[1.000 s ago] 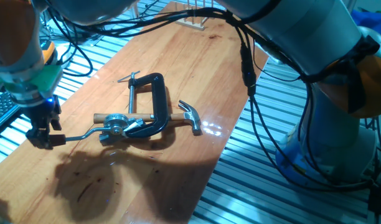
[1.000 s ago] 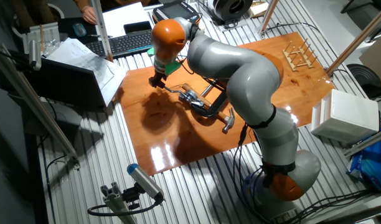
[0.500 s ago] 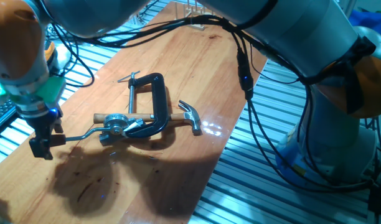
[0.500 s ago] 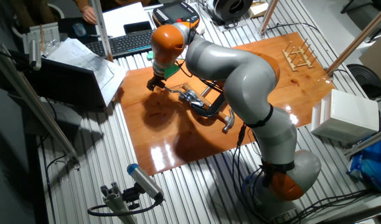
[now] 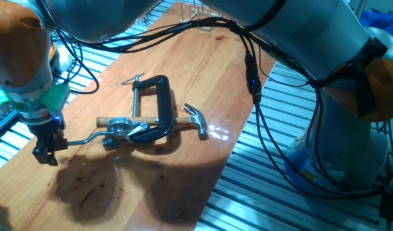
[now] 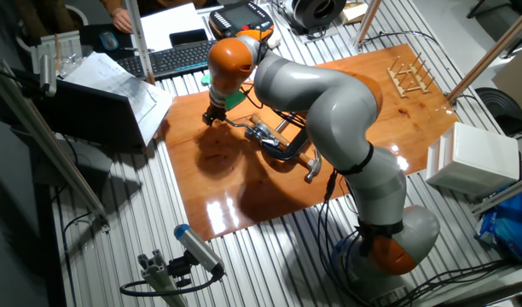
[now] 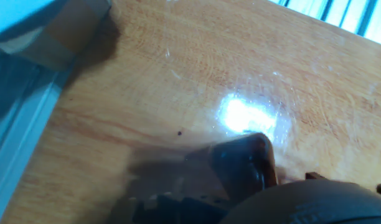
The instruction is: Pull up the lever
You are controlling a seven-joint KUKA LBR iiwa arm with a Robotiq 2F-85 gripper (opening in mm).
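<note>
The lever point(image 5: 87, 136) is a thin bent silver arm running left from a small silver hub point(image 5: 120, 128) on the wooden table point(image 5: 183, 70). Its outer end disappears between the black fingers of my gripper point(image 5: 47, 153), which is still wide open around the knob. The knob itself is hidden in this fixed view. From the other fixed view my gripper point(image 6: 212, 118) sits at the table's left part, with the lever point(image 6: 237, 125) reaching right to the hub. The blurred hand view shows a dark rounded shape point(image 7: 245, 163), likely the knob, just above the table surface point(image 7: 178, 74).
A black C-clamp point(image 5: 157, 106) holds a pale wooden-handled hammer point(image 5: 190, 120) beside the hub. A wooden peg rack point(image 6: 409, 75) stands at the far end. The table's left edge point(image 7: 28, 124) runs close to my hand; a keyboard point(image 6: 171, 58) and papers lie beyond it.
My gripper has dropped a little lower around the lever's outer end and turned slightly. The lever arm, hub, clamp and hammer stay where they were.
</note>
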